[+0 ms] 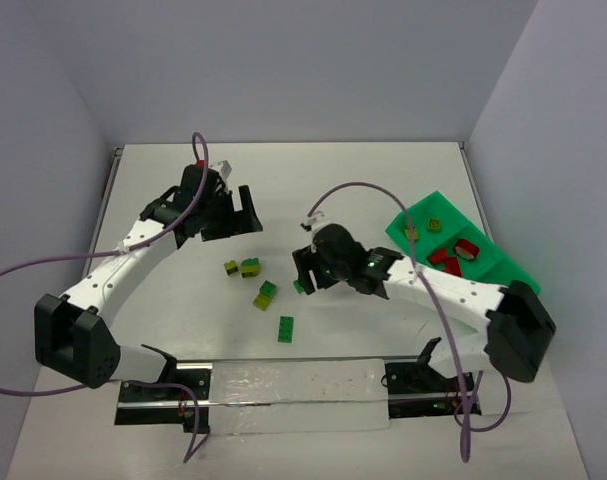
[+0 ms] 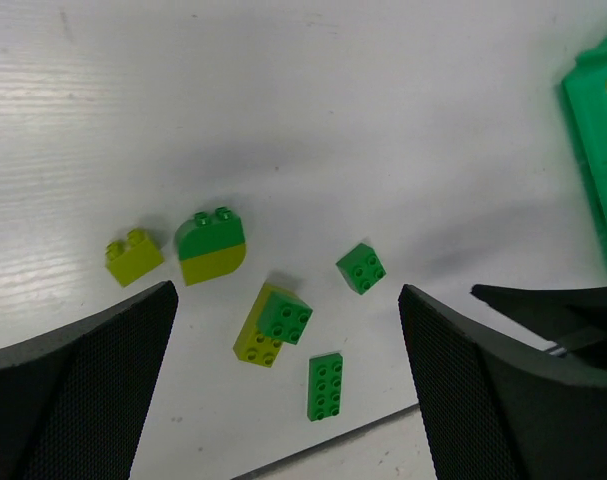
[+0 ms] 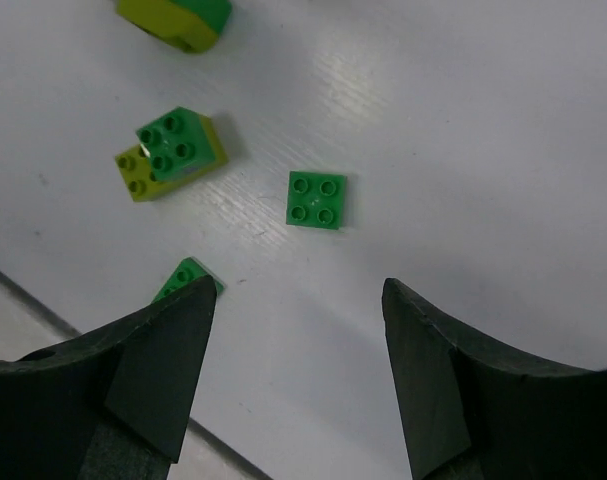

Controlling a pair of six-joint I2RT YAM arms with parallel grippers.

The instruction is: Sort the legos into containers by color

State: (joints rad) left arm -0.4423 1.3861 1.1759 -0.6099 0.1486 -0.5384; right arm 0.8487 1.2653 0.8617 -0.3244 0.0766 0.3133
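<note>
Five loose legos lie mid-table: a small yellow-green brick (image 1: 230, 267) (image 2: 133, 256), a dark green over yellow-green rounded stack (image 1: 250, 267) (image 2: 211, 247) (image 3: 178, 15), a dark green square on a yellow-green brick (image 1: 266, 294) (image 2: 273, 322) (image 3: 170, 152), a flat dark green square (image 1: 299, 287) (image 2: 361, 268) (image 3: 317, 199), and a long dark green brick (image 1: 285, 328) (image 2: 325, 385) (image 3: 188, 278). The green tray (image 1: 503, 265) (image 2: 598, 110) at the right holds red bricks (image 1: 453, 254) and yellow-green ones (image 1: 434, 225). My left gripper (image 1: 238, 210) (image 2: 285, 292) is open and empty, high behind the bricks. My right gripper (image 1: 305, 265) (image 3: 298, 288) is open and empty, just right of the flat square.
The white table is boxed in by grey walls at the back and sides. A clear taped strip (image 1: 293, 385) runs along the near edge between the arm bases. Purple cables (image 1: 353, 188) loop above both arms.
</note>
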